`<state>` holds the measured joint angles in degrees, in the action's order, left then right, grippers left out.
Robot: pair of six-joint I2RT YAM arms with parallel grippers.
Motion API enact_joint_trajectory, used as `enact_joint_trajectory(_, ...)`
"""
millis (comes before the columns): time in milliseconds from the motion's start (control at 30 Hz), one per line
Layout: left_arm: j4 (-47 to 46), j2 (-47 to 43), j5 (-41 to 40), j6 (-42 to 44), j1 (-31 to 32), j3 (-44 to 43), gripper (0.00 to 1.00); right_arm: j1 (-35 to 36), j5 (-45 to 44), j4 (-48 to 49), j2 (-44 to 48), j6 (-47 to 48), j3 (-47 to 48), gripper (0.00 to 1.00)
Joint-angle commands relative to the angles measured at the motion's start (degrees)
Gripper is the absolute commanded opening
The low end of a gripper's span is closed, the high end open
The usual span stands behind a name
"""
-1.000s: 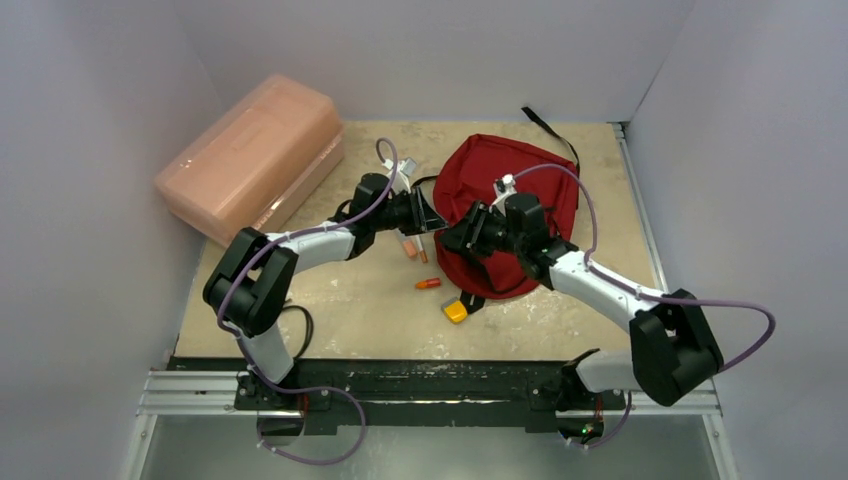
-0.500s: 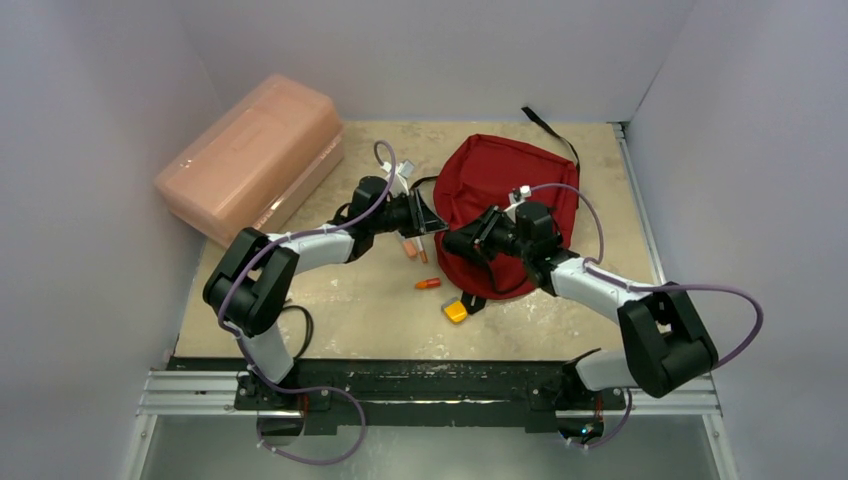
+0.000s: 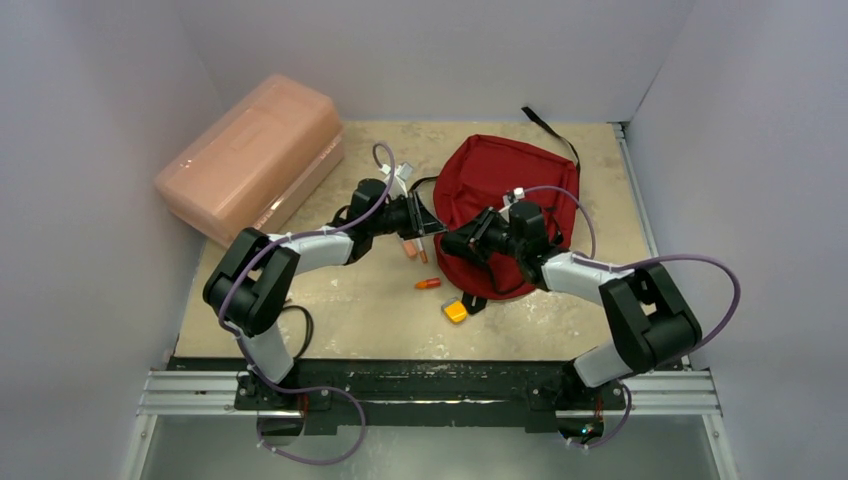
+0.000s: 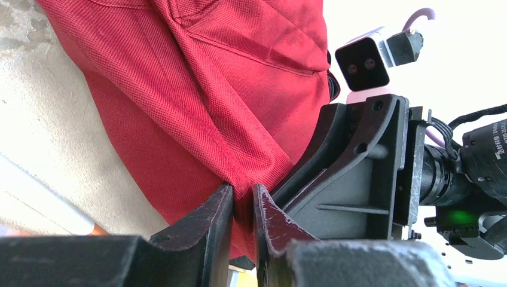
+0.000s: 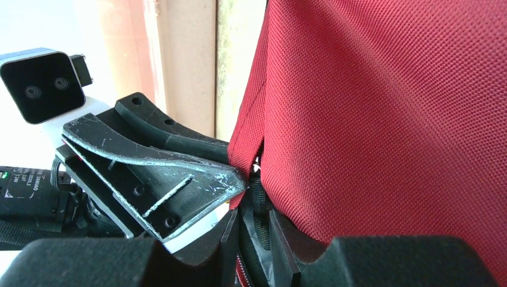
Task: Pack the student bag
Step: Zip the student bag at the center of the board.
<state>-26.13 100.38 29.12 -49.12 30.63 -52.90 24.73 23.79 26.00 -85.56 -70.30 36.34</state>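
Left gripper [image 4: 242, 192] nearly closed, pinching a fold of dark red soft fabric backpack [image 4: 197, 101], right gripper [image 5: 254, 226] just beside it, jaws narrow around black zipper edge [image 5: 258, 197], firm hold unclear, backpack on worktop [image 3: 350, 310]

Soft even light, blown-out wrist backgrounds

Free room: the tabletop [image 3: 340, 325] lies bare along its near edge toward the left corner, and along the far edge between the pink box [image 3: 250, 155] and the student bag [image 3: 510, 185]. Obstacles: the box fills the far left corner and the bag the far right part. The left gripper [image 4: 242, 194] and right gripper [image 5: 252, 224] crowd the bag's left edge, almost touching. Small orange items [image 3: 427, 284] and a yellow item [image 3: 456, 311] lie just beside the bag's near edge.
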Motion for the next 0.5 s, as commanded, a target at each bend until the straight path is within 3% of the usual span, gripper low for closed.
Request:
enact_joint_trajectory(0,-4.2,-1.2,2.6,-1.3,-0.1,0.2,0.16,-0.1,-0.1,4.4,-0.6,1.9,1.9,0.29)
enact_joint_trajectory(300,-6.2,-0.3,3.4,-2.9,0.3,0.5,0.14,-0.1,-2.4,6.7,-3.8,7.3,3.2,0.2)
enact_joint_trajectory(467,-6.3,-0.2,3.3,-3.0,0.5,0.5,0.14,0.0,-3.0,5.9,-5.2,10.5,4.7,0.22)
